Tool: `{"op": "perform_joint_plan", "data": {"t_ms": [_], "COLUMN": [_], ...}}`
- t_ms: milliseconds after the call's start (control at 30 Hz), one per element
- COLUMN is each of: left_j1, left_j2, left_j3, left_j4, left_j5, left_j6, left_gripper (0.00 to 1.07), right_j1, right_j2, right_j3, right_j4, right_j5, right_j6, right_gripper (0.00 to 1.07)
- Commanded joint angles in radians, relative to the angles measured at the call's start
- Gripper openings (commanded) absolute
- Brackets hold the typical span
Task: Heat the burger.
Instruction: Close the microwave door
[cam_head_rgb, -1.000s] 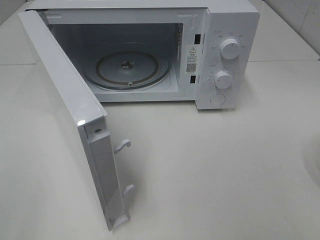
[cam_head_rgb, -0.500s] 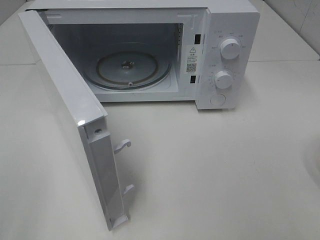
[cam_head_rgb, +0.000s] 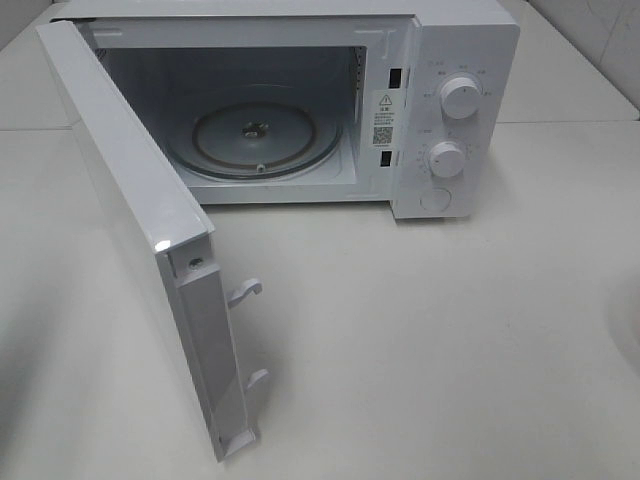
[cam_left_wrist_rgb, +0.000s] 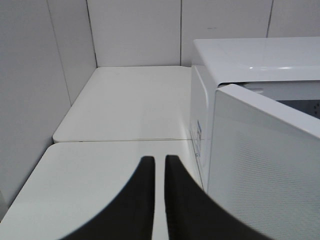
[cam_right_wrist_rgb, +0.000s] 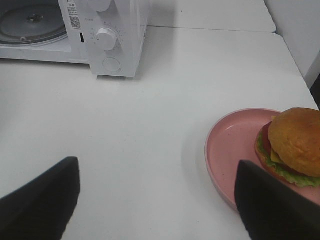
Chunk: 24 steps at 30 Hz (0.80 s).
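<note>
The burger (cam_right_wrist_rgb: 295, 142), with a tan-brown domed bun and lettuce at its rim, sits on a flat pink plate (cam_right_wrist_rgb: 230, 150) in the right wrist view. My right gripper (cam_right_wrist_rgb: 157, 167) hangs open above the white table, and the plate lies beside its one finger, apart from it. The left wrist view shows my left gripper (cam_left_wrist_rgb: 155, 200) shut with nothing between its black fingers (cam_left_wrist_rgb: 142, 200), beside the microwave's open door (cam_left_wrist_rgb: 265, 165). Neither gripper nor the burger appears in the exterior high view.
The white microwave (cam_head_rgb: 450, 60) stands at the back of the table with its door (cam_head_rgb: 130, 200) swung wide toward the front left. Its glass turntable (cam_head_rgb: 255, 135) is bare. Two knobs (cam_head_rgb: 460, 97) sit on the right panel. A tiled wall (cam_left_wrist_rgb: 135, 30) runs behind.
</note>
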Motion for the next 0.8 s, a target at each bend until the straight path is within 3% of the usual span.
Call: {"op": "perform_joint_plan", "data": {"t_ms": [33, 67, 100, 133, 167, 200, 233, 267, 300, 367, 500, 567, 800], "left_j1": [-0.019, -0.019, -0.031, -0.038, -0.038, -0.049, -0.055, -0.055, -0.070, -0.117, -0.190, -0.244, -0.321], "left_j2": [0.119, 0.119, 0.202, 0.252, 0.252, 0.361, 0.418, 0.418, 0.516, 0.639, 0.729, 0.784, 0.874], "left_j3": [0.066, 0.066, 0.091, 0.093, 0.093, 0.089, 0.084, 0.084, 0.066, 0.015, -0.046, -0.089, -0.162], "left_j4": [0.127, 0.127, 0.250, 0.331, 0.331, 0.481, 0.548, 0.548, 0.626, 0.656, 0.661, 0.630, 0.566], "left_j5": [-0.194, -0.194, -0.274, -0.317, -0.317, -0.412, -0.463, -0.463, -0.525, -0.577, -0.580, -0.580, -0.578], "left_j6": [-0.138, -0.138, -0.281, -0.355, -0.355, -0.458, -0.499, -0.499, -0.538, -0.550, -0.549, -0.549, -0.523], "left_gripper": [0.01, 0.01, 0.01, 0.01, 0.01, 0.01, 0.01, 0.01, 0.01, 0.01, 0.01, 0.01, 0.01], "right_j1": [-0.006, -0.006, -0.006, -0.006, -0.006, -0.006, -0.006, -0.006, -0.006, -0.006, -0.006, -0.006, -0.006], "right_j2": [-0.030, -0.030, -0.030, -0.030, -0.030, -0.030, -0.030, -0.030, -0.030, -0.030, -0.030, -0.030, -0.030], "right_j3": [0.002, 0.002, 0.002, 0.002, 0.002, 0.002, 0.002, 0.002, 0.002, 0.002, 0.002, 0.002, 0.002], "right_j4": [0.007, 0.007, 0.007, 0.007, 0.007, 0.007, 0.007, 0.007, 0.007, 0.007, 0.007, 0.007, 0.007], "right_j5": [-0.004, -0.004, -0.004, -0.004, -0.004, -0.004, -0.004, -0.004, -0.004, -0.004, -0.004, -0.004, -0.004], "right_j6": [0.004, 0.004, 0.004, 0.004, 0.004, 0.004, 0.004, 0.004, 0.004, 0.004, 0.004, 0.006, 0.006], "right_gripper": [0.75, 0.75, 0.75, 0.75, 0.75, 0.75, 0.75, 0.75, 0.75, 0.75, 0.75, 0.75, 0.75]}}
